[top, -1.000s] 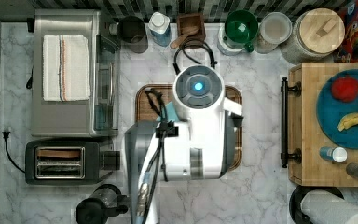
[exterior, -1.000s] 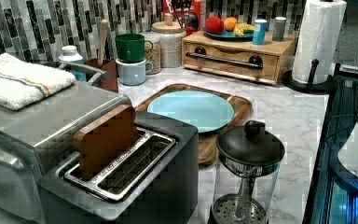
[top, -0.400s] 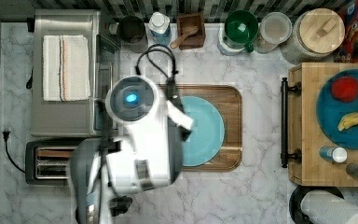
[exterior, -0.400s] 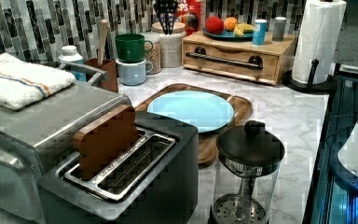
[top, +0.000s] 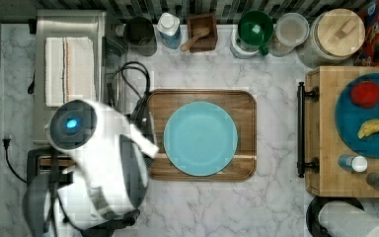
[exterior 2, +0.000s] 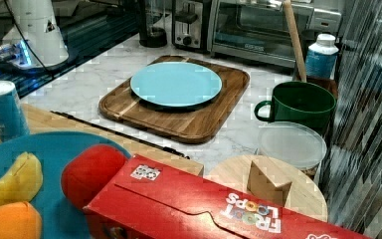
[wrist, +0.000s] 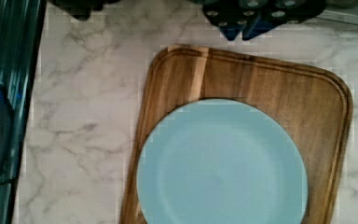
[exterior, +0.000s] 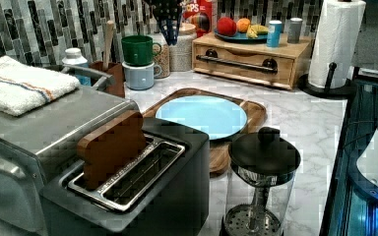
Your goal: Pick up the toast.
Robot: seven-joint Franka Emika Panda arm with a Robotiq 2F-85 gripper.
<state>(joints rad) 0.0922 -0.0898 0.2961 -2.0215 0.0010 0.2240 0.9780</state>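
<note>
- Since 0.4 s ago, arm (top: 103, 168) has swung further toward the top view's left; now covers the toaster end of the counter, plate fully uncovered.
- Claw (exterior: 167, 19) hangs high in the left view, in front of the cereal box, above the counter; wrist view shows its dark/blue fingertips (wrist: 235, 21) over marble just beyond the board edge. Can't tell if released or clenched; nothing seen in it.
- Toast (exterior: 110, 147) stands upright in the toaster's (exterior: 128, 196) rear slot, approx. half sticking out, untouched.
- Blue plate (top: 200, 138) sits centred on wooden board (top: 244, 103), bare.
- Striped cloth (exterior: 22, 83) lies folded on the oven (exterior: 54, 132) beside the toaster.
- Glass coffee press (exterior: 261, 182) just beside the toaster, at the left view's right.
</note>
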